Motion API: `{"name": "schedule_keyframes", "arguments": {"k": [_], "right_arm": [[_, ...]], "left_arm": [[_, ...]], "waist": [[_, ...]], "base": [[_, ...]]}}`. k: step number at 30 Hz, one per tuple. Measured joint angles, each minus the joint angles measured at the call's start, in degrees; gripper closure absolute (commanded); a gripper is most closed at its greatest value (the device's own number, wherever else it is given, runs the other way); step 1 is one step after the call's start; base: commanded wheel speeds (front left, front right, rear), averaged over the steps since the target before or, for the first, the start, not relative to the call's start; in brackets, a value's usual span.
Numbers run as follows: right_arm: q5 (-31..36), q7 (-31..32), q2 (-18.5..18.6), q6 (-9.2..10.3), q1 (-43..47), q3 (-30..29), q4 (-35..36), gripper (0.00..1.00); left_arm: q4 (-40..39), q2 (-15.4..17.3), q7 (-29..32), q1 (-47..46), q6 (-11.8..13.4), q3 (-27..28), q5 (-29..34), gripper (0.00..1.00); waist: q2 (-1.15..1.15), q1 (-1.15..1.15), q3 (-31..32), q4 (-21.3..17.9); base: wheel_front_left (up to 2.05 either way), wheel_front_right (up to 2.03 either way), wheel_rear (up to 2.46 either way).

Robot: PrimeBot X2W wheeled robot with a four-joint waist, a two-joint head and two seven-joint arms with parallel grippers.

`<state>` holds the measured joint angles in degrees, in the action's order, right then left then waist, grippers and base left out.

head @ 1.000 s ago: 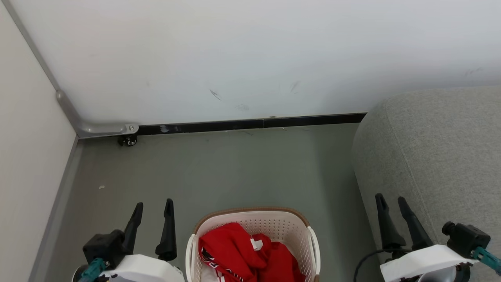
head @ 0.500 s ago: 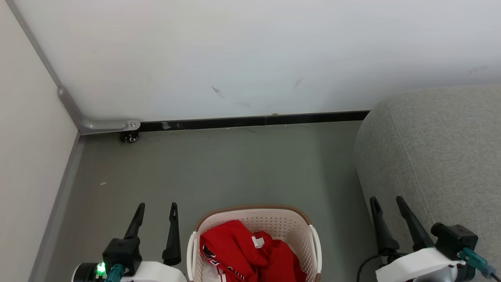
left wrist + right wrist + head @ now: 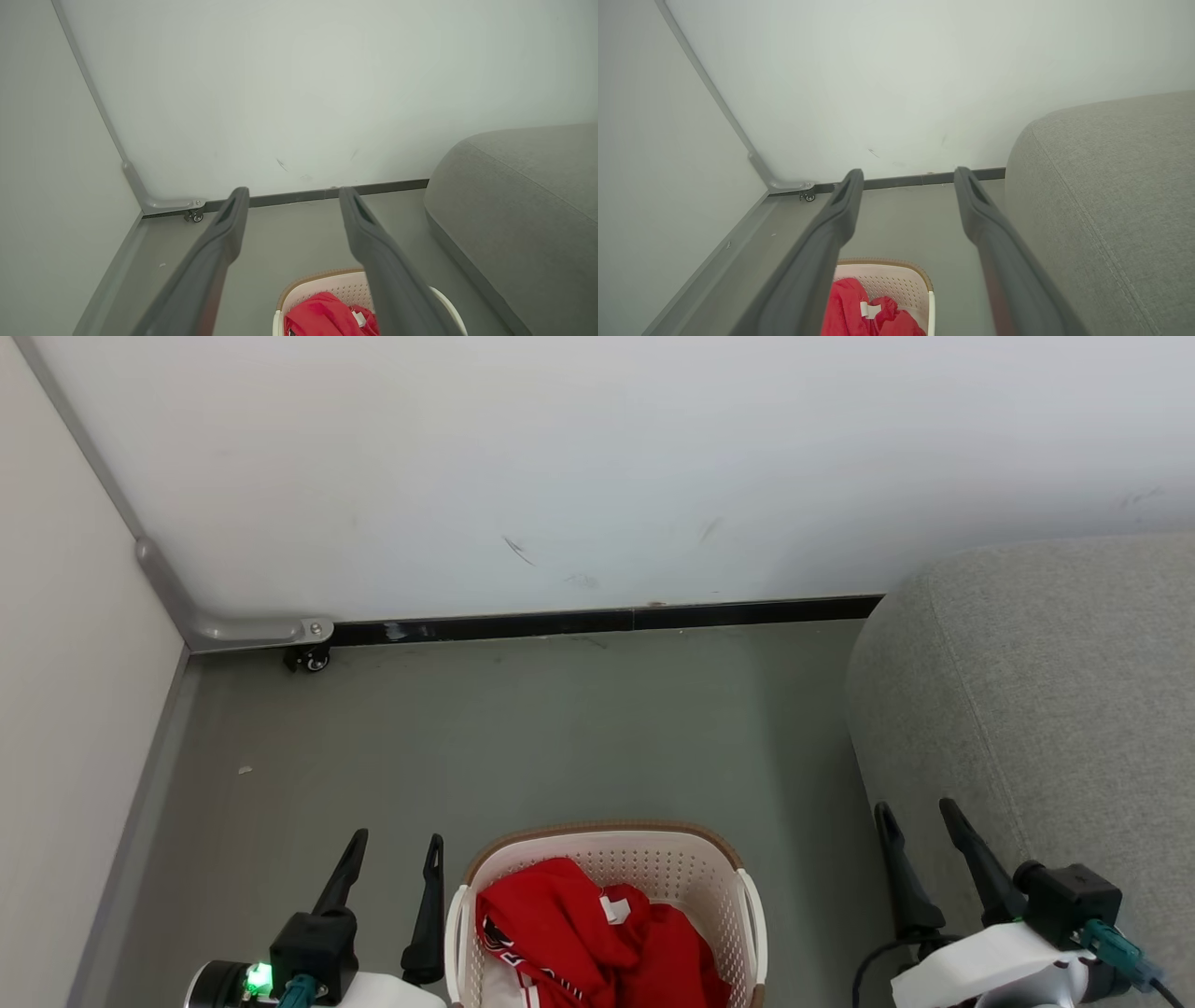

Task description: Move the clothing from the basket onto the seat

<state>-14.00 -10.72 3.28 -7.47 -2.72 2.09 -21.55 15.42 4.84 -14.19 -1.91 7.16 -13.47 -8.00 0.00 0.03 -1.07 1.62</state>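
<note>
Left hand (image 3: 398, 836) edged closer, beside basket (image 3: 653, 870) holding clothing (image 3: 560, 924).

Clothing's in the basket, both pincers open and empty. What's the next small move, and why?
Probably lower the left pincer onto the red clothing in the basket: it hangs open right beside the rim, closest to the heap, and the visible part of the seat is bare.

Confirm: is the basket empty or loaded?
Loaded. Red clothing lies bunched inside the basket, a white tag showing. None lies on the visible part of the seat.
</note>
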Motion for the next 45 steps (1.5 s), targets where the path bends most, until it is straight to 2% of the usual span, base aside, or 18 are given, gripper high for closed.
{"name": "schedule_keyframes", "arguments": {"k": [34, 45], "right_arm": [[-0.49, 1.23, -0.49, 0.00, 0.07, -0.24, -0.89, 0.00], [-1.20, 1.04, -0.53, 0.00, 0.06, -0.32, -0.23, 0.00]], "left_arm": [[1.68, -0.42, -0.01, -0.81, 0.44, 2.38, -0.25, 0.00], [2.54, 0.09, -0.01, -3.89, -0.71, 1.27, 1.57, 0.00]], "waist": [[0.00, -0.01, -1.18, -0.21], [0.00, -0.01, -3.07, -1.28]], "base": [[0.00, 0.00, 0.00], [0.00, 0.00, 0.00]]}}
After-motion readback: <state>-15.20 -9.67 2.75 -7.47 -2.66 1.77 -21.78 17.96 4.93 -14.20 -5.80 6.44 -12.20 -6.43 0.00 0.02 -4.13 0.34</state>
